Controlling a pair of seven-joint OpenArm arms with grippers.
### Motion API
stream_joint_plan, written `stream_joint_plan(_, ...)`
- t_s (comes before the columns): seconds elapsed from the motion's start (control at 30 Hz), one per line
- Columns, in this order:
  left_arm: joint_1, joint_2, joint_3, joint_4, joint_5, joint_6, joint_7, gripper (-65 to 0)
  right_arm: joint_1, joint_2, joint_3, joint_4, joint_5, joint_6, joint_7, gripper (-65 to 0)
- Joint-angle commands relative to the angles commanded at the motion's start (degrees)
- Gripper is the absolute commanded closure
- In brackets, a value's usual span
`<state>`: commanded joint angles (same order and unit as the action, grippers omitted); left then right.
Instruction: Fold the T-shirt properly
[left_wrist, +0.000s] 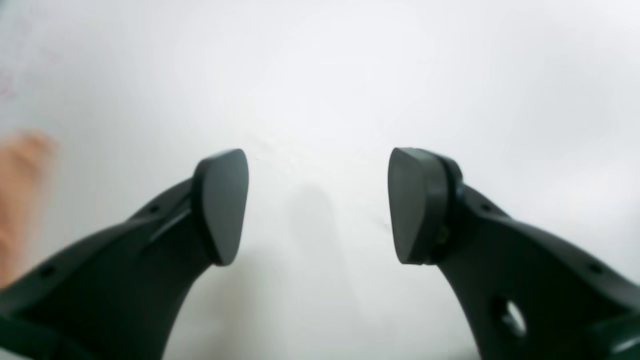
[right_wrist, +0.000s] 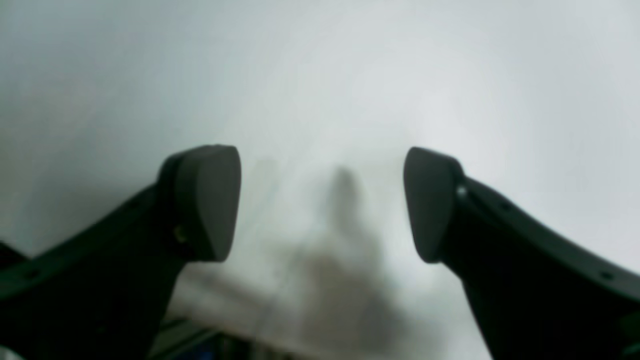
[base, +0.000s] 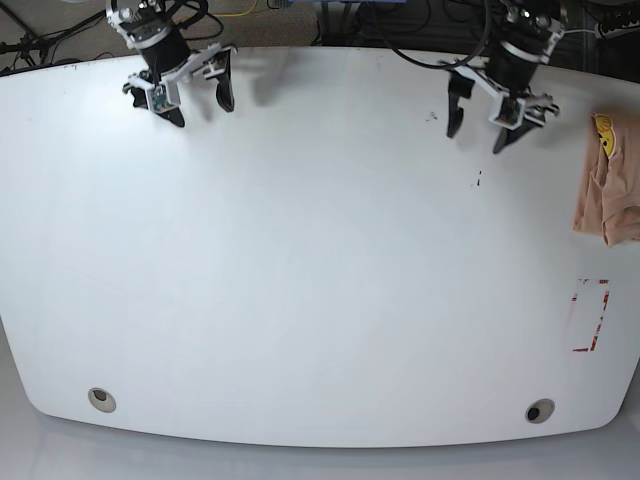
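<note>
The peach T-shirt lies folded at the table's right edge, partly cut off by the frame, with a bit of yellow print at its top. Its edge appears as a peach blur at the far left of the left wrist view. My left gripper hovers open over the far right of the table, left of the T-shirt and apart from it. Nothing sits between its fingers. My right gripper hangs open at the far left corner, far from the shirt, and it holds nothing.
The white table has a red rectangle outline near its right edge, below the shirt. Two round holes sit near the front edge. Small dark marks lie below the left gripper. Cables run behind the far edge.
</note>
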<state>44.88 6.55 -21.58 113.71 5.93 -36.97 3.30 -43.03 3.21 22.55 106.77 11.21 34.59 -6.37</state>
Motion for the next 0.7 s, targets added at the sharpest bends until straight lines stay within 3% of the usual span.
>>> stream_joint_plan(0.27, 8.7, -0.1, 2.3, -3.1, 0.0, 0.0, 0.3, -28.7, -7.1, -0.8, 0.5, -5.6, 1.5, 0.09, 4.6, -48.8)
stream_joint_plan(0.7, 10.7, -1.1, 2.3, -19.4, 0.0, -0.2, 0.0, -28.2, -11.8, -2.5, 0.4, -16.4, 1.1, 0.18, 6.2, -48.8)
